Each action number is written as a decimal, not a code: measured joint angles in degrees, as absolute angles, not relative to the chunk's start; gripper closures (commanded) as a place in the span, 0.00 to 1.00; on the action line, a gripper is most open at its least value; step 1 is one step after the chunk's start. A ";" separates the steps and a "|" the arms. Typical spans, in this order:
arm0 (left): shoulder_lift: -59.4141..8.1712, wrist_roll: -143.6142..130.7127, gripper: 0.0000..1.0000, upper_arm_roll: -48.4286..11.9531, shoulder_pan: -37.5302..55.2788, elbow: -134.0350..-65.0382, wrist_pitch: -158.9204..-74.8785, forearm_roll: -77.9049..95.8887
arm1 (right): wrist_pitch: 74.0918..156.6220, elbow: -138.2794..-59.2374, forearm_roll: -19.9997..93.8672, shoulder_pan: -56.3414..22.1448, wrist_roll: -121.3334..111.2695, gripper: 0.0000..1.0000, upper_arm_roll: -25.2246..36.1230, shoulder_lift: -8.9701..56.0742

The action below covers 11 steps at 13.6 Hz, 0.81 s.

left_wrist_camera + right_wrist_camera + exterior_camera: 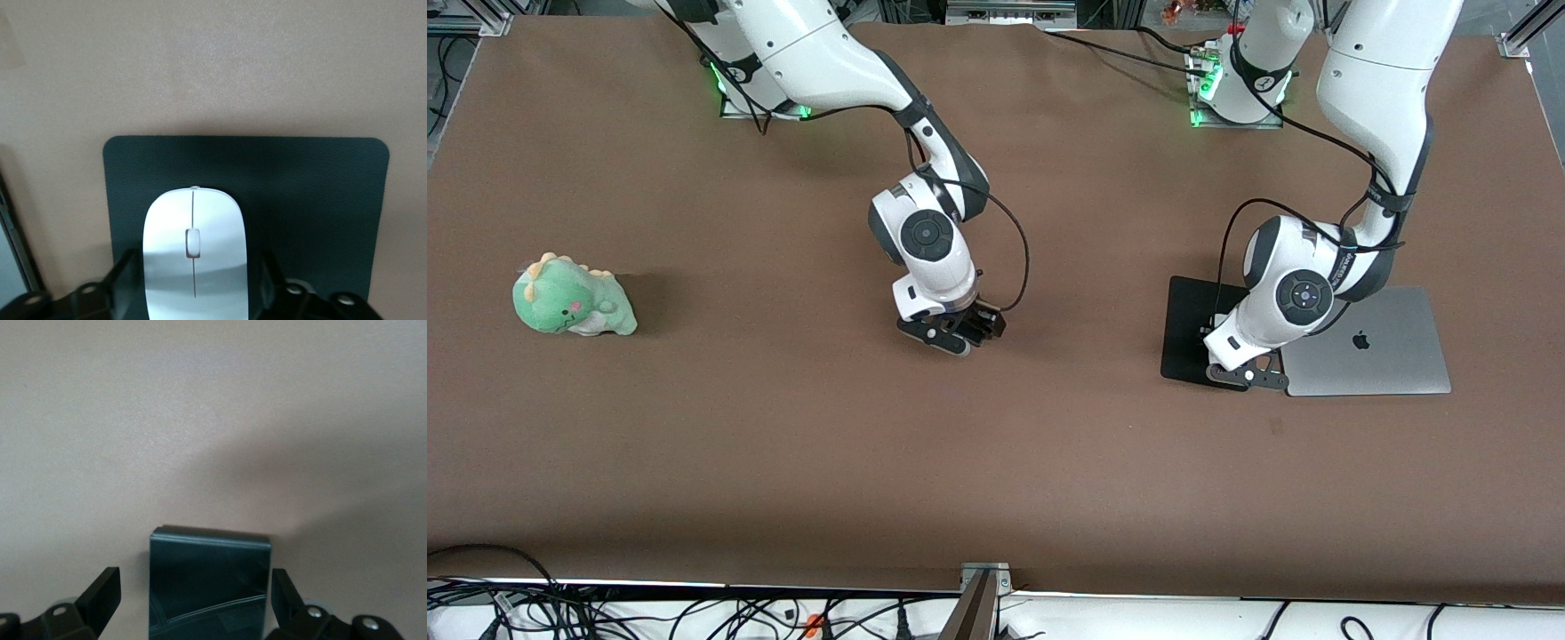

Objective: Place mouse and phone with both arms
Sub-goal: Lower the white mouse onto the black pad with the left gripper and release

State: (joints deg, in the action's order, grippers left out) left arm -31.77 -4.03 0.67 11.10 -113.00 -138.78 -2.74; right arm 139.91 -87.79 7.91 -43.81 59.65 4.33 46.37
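From front I saw neither item; wrist views showed left gripper (193, 293) releasing mouse (194, 253) over black mat (313, 193), right gripper (197, 600) spread around phone (209, 583) mid-table.

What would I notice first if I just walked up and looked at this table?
Probably the green dinosaur toy, sitting alone toward the right arm's end of the table. Next, the left gripper with a white mouse between its fingers, over a black mat beside a grey laptop. The right gripper is over the middle of the table with a black phone between its fingers.
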 measured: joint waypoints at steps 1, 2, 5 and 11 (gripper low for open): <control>-31.75 -4.04 0.00 0.67 11.10 -112.99 -138.98 -2.74 | 140.06 -87.23 7.83 -43.82 59.82 0.00 4.34 46.95; -31.69 -4.06 0.00 0.67 11.10 -112.93 -139.34 -2.74 | 140.06 -87.04 7.52 -43.82 59.91 0.00 4.37 47.21; -29.41 -3.97 0.00 0.69 11.02 -112.23 -139.52 -2.74 | 140.07 -87.02 5.69 -44.03 60.31 0.00 4.36 47.85; -20.59 -0.78 0.00 1.36 10.18 -100.44 -115.36 -2.74 | 140.13 -86.49 4.88 -44.05 60.32 0.00 4.58 48.50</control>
